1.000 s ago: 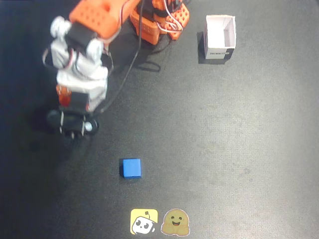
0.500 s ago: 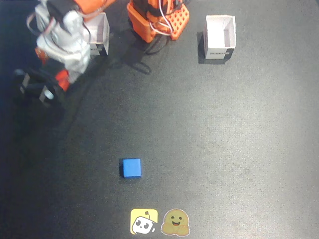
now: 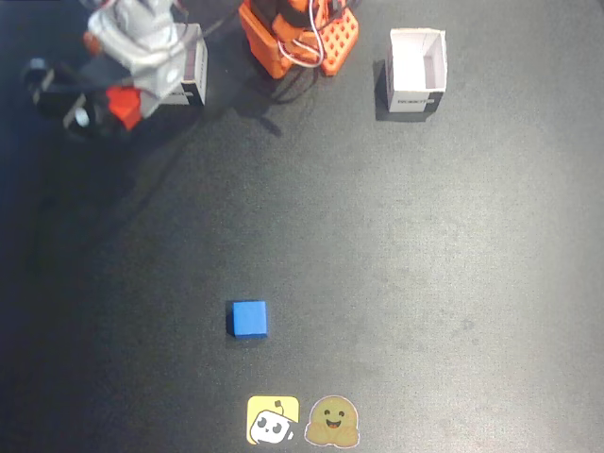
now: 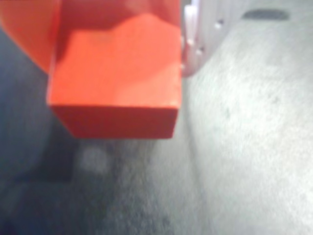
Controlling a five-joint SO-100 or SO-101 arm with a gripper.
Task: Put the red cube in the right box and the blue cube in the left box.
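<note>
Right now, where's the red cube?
The red cube is held in the jaws, filling the upper left of the wrist view. In the fixed view it shows at top left, beside the left box.

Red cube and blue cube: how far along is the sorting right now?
Nothing is boxed yet. The red cube fills the wrist view, held in the claw, which is beside the box on the left of the fixed view. The blue cube lies untouched on the table; the other box looks empty.
</note>
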